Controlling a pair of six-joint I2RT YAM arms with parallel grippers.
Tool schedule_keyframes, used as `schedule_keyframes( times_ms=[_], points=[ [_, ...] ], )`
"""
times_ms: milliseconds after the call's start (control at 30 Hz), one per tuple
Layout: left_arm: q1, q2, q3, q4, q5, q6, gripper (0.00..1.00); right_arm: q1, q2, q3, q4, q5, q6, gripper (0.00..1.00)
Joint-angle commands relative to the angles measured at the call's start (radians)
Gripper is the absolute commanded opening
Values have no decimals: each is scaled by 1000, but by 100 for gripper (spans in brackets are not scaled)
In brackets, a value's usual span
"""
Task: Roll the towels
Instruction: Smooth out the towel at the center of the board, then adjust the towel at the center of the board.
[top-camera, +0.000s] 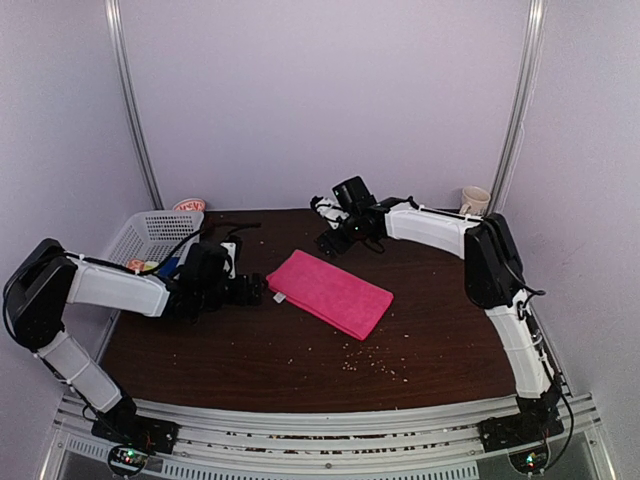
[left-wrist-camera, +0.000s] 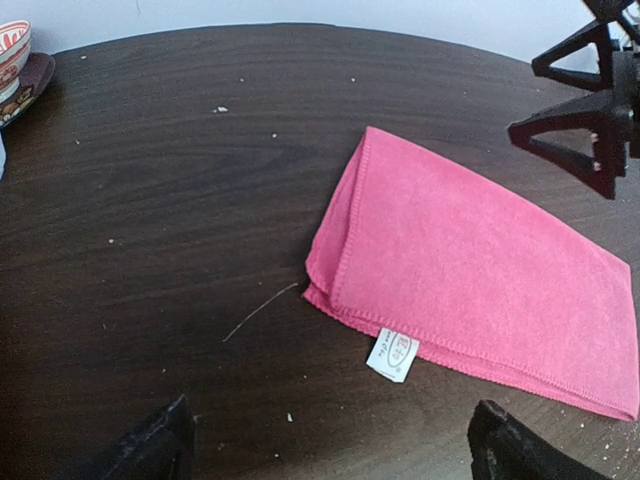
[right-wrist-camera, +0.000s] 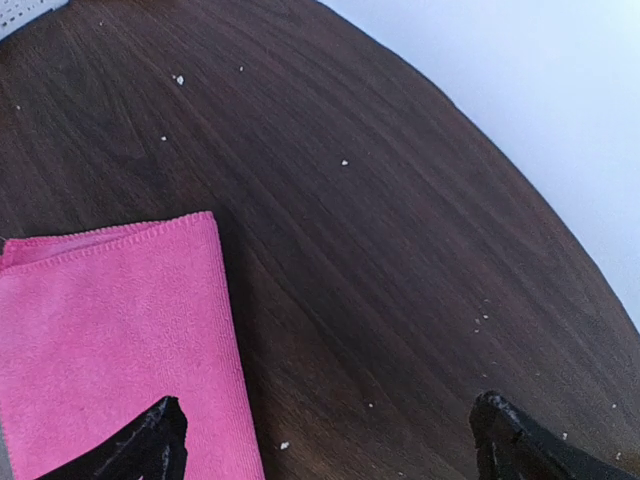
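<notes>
The pink towel (top-camera: 330, 292) lies folded flat on the dark table, with a small white tag (left-wrist-camera: 393, 357) at its near edge. It also shows in the left wrist view (left-wrist-camera: 470, 270) and the right wrist view (right-wrist-camera: 110, 340). My left gripper (top-camera: 262, 291) is open and empty, low over the table just left of the towel. My right gripper (top-camera: 333, 240) is open and empty, above the table just behind the towel's far corner. The orange patterned towel is out of view.
A white lattice basket (top-camera: 150, 235) stands at the back left with a red-and-white bowl (top-camera: 189, 205) behind it. A cream mug (top-camera: 475, 200) stands at the back right. Small crumbs (top-camera: 375, 362) lie scattered on the table in front of the towel.
</notes>
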Motion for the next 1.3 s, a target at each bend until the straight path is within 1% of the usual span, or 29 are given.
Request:
schedule_keyframes(
  times_ms=[0, 200, 533, 700, 933, 1133, 1267],
  points=[
    [-7, -28, -14, 24, -22, -11, 98, 25, 52, 44, 64, 37, 28, 100],
    [-12, -13, -8, 23, -25, -14, 98, 31, 108, 45, 92, 38, 48, 100],
    [-25, 16, 4, 14, -36, -14, 98, 29, 197, 43, 95, 115, 25, 100],
    [-32, 21, 8, 14, -44, -17, 98, 17, 218, 50, 101, 243, 29, 100],
    [-35, 13, 9, 6, -70, -15, 98, -62, 231, 56, 75, 325, 36, 100],
    [-36, 15, 36, 3, -120, 34, 98, -166, 220, 100, 39, 327, 65, 100],
    [-36, -25, 46, 20, -191, 80, 98, -208, 158, 90, 38, 290, 61, 100]
  ],
)
